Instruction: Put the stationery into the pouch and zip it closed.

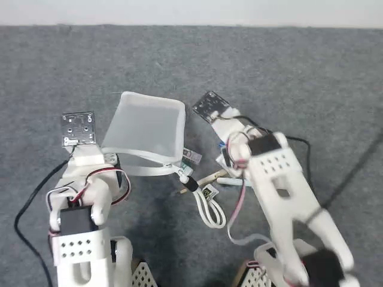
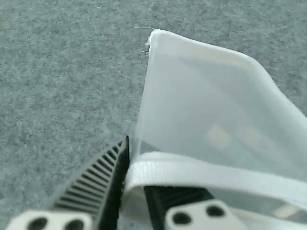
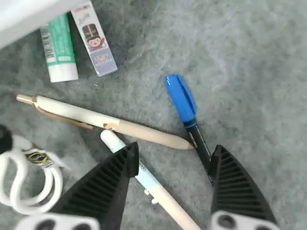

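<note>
- Grey carpet (image 1: 287,72), short fuzzy nap, covering the table.
- Pouch (image 1: 149,125), translucent white, soft, flat rectangle with rounded corners; closed end pointing away from the arms, mouth with white woven zip band toward them; near corner lifted.
- Left gripper (image 2: 136,165), black ribbed fingers clamped on the zip band of the pouch (image 2: 211,110) at its near corner; arm folded low, wrist aimed forward.
- Right gripper (image 3: 175,148), jaws spread wide, holding nothing, hanging over the pens; arm stretched forward, wrist bent down.
- Beige pen (image 3: 105,124), slim, gold clip end toward the cable, tip near the marker; in the high view lying crosswise between the arms.
- Pale pen (image 3: 153,189), white and light blue, rounded end just beside the beige pen, barrel passing under one finger.
- Marker (image 3: 184,105), black barrel, blue cap pointing away from the gripper.
- Green stick (image 3: 58,52) and eraser (image 3: 93,38) with a cartoon sleeve, side by side, nearly parallel, just beside the pouch's mouth.
- Cable (image 1: 209,206), white, coiled in a long loop, black plug, near the pens.
</note>
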Robot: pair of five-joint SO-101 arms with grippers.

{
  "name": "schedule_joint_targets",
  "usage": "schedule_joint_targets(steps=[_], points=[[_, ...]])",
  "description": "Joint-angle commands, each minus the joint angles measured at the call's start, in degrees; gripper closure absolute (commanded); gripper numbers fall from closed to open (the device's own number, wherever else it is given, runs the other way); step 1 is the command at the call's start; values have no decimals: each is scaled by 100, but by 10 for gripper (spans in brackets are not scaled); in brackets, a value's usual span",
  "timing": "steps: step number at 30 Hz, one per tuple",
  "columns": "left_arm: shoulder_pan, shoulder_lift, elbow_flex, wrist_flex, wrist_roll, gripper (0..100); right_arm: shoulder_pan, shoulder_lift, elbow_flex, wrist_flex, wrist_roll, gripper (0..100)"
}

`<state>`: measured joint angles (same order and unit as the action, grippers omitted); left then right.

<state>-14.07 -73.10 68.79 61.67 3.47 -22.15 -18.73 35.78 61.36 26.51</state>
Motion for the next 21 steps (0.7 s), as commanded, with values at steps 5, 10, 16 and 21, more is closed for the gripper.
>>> schedule_joint_targets(steps=[5, 10, 16, 21], points=[[-35, -202, -365, 18, 105, 990, -13, 1727, -1257, -154, 123, 772], [-35, -202, -365, 18, 105, 990, 84, 2738, -1802, -154, 123, 772], [-35, -202, -365, 18, 105, 990, 251, 3618, -2277, -154, 264, 850], [-35, -202, -365, 18, 105, 990, 505, 4101, -2725, -101, 316, 971]])
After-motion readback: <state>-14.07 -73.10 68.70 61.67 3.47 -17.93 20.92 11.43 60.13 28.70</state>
